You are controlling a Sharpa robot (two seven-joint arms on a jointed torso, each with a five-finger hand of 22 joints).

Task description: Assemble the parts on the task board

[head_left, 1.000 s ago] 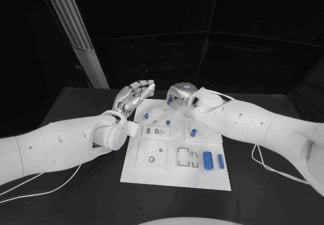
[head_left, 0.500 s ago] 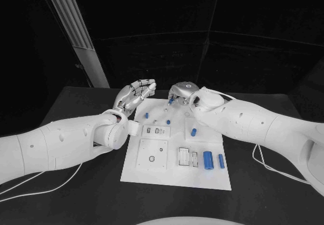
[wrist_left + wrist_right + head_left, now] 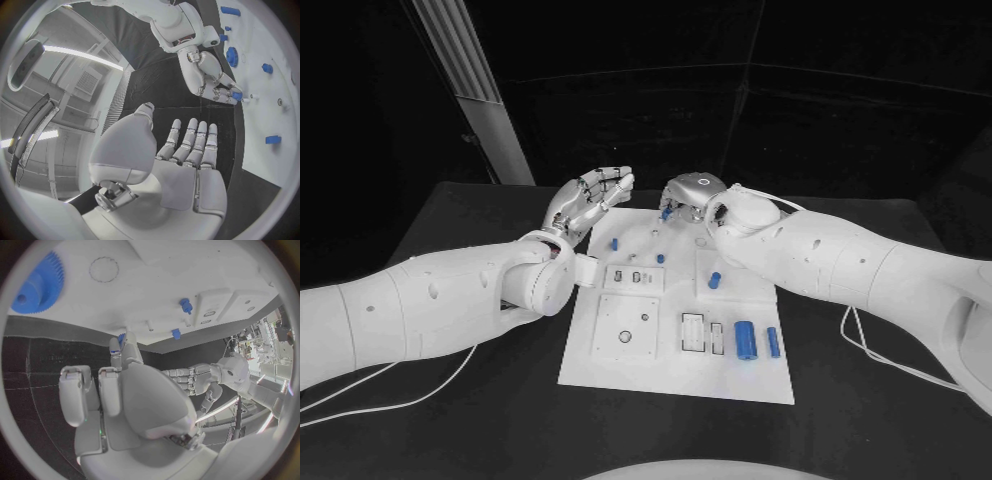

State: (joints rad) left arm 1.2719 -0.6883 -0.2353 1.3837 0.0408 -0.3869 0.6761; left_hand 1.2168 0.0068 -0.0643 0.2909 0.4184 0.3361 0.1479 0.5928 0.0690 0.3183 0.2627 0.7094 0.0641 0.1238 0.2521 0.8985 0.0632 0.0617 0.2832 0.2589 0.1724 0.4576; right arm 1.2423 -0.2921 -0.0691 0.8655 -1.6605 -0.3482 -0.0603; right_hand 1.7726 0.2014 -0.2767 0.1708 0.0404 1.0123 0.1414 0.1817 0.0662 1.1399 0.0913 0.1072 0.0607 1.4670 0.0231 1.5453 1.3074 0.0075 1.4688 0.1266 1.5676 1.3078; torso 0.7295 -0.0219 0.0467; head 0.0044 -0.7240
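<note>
Black worktop (image 3: 473, 215): my right hand (image 3: 687, 198) pinches a blue part (image 3: 237, 95) at the task board's (image 3: 675, 365) twelve-o'clock edge, left hand (image 3: 589, 200) spread, empty alongside.

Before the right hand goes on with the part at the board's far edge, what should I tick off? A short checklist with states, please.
1. Right hand holds a small blue part at its fingertips: ok.
2. Left hand holds nothing, its fingers apart: ok.
3. Left hand apart from the right hand: ok.
4. Blue gear lies flat on the task board: ok.
5. Part lined up with its seat: cannot tell.
</note>
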